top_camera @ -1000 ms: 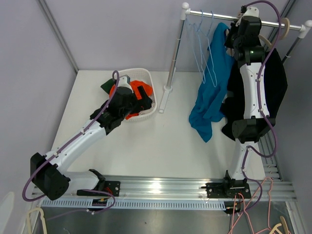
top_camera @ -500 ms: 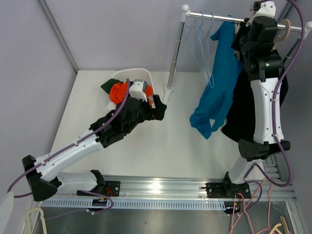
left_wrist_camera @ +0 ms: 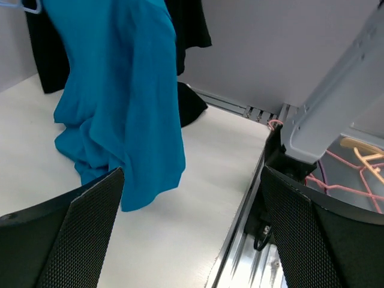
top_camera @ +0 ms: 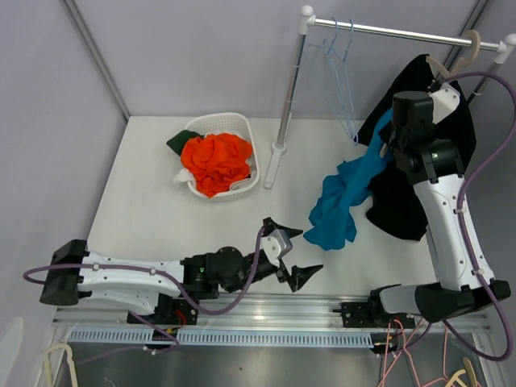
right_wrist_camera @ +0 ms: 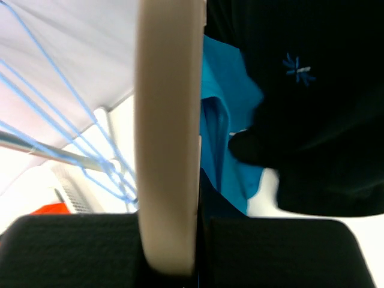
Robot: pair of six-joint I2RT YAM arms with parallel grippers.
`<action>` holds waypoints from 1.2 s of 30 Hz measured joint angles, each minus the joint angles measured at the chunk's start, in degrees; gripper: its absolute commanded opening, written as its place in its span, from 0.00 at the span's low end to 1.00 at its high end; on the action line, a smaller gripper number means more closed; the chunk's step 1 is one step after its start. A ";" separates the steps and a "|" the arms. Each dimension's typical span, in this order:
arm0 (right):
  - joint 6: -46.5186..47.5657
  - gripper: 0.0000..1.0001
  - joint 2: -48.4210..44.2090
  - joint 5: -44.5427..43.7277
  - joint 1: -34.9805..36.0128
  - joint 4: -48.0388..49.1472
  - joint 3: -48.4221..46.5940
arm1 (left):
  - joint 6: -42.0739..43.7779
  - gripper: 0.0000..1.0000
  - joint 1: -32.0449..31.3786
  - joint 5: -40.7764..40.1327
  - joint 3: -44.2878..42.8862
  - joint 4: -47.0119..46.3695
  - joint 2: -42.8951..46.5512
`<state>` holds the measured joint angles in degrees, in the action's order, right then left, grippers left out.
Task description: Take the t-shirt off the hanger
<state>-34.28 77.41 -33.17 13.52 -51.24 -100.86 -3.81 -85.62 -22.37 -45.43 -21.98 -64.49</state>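
The blue t-shirt [top_camera: 343, 197] is off the rail and trails from my right gripper [top_camera: 397, 127] down onto the table; it also shows in the left wrist view [left_wrist_camera: 126, 102]. In the right wrist view my right gripper [right_wrist_camera: 180, 240] is shut on a beige hanger [right_wrist_camera: 169, 120], with blue cloth [right_wrist_camera: 225, 120] right beside it. My left gripper [top_camera: 294, 251] is in the air near the table's front edge, left of the shirt's lower end. It is open and empty [left_wrist_camera: 192, 228].
A black garment [top_camera: 423, 189] hangs at the right end of the rail [top_camera: 387, 32], behind the blue shirt. Blue wire hangers [top_camera: 339, 72] hang on the rail near the rack post [top_camera: 282, 121]. A white basket [top_camera: 242, 122] holds orange cloth. A metal track [top_camera: 322, 306] runs along the front.
My left arm swung from the basket to the table's front, its gripper open. My right arm moved away from the rail, bringing the blue t-shirt off the rail.
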 measured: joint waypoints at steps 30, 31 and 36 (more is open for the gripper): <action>-5.84 0.00 8.07 26.23 -13.00 -9.90 -6.03 | 18.97 0.01 -14.84 -7.10 8.59 -32.17 -10.36; -6.05 0.00 8.90 30.93 -15.69 -10.40 -6.03 | 19.52 0.01 -14.99 -8.11 9.49 -33.46 -10.38; -6.56 0.00 10.62 45.09 -21.53 -10.62 -6.03 | 21.99 0.01 -15.15 -13.77 11.23 -38.05 -11.87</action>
<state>-40.84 88.03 11.92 -8.01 -61.87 -106.89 18.17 -100.77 -36.14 -34.20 -60.03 -76.36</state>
